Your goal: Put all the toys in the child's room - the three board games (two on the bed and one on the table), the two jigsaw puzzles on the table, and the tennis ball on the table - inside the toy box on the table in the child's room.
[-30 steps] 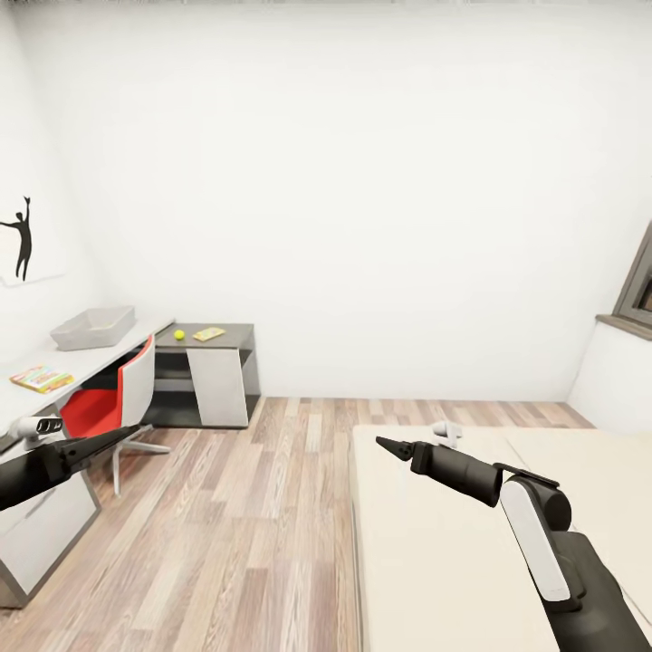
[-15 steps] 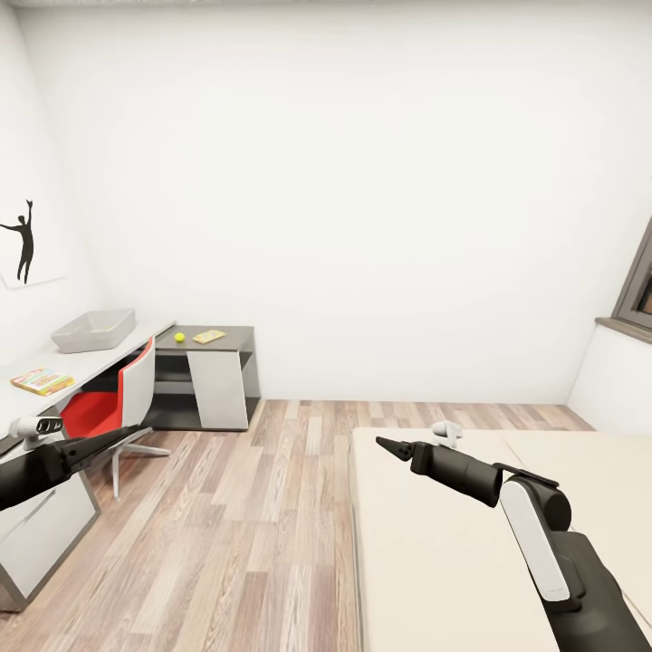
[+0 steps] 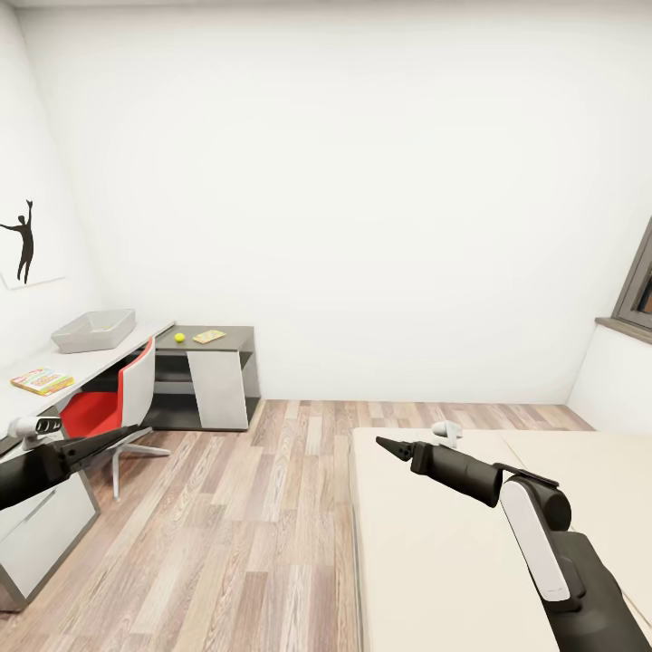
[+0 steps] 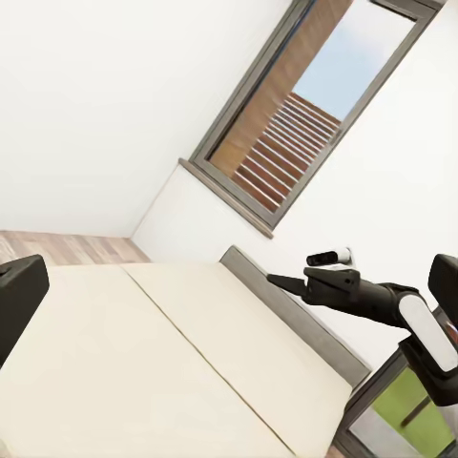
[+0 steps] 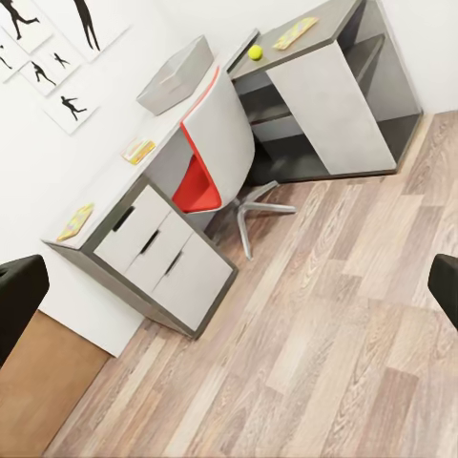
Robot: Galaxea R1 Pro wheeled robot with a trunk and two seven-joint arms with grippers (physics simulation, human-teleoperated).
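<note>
The pale grey toy box (image 3: 93,330) stands on the long white table (image 3: 95,364) against the left wall. The tennis ball (image 3: 179,337) and a flat yellow rectangle (image 3: 209,335) lie on the dark side unit. A multicolour flat rectangle (image 3: 42,379) lies nearer on the table, and the right wrist view adds another (image 5: 76,220). They are too small to tell jigsaw puzzles from a board game. No board games on the bed (image 3: 435,552) are in view. My left gripper (image 3: 138,429) and right gripper (image 3: 382,443) hang open and empty, far from the table.
A red and white chair (image 3: 122,394) is tucked at the table. White drawers (image 5: 167,258) sit under its near end. Wood-plank floor (image 3: 254,516) runs between table and bed. A window (image 3: 638,290) with a sill is at the right wall.
The whole picture has slipped down slightly since a second ago, so the camera tilted. Both arms and all the things keep their places.
</note>
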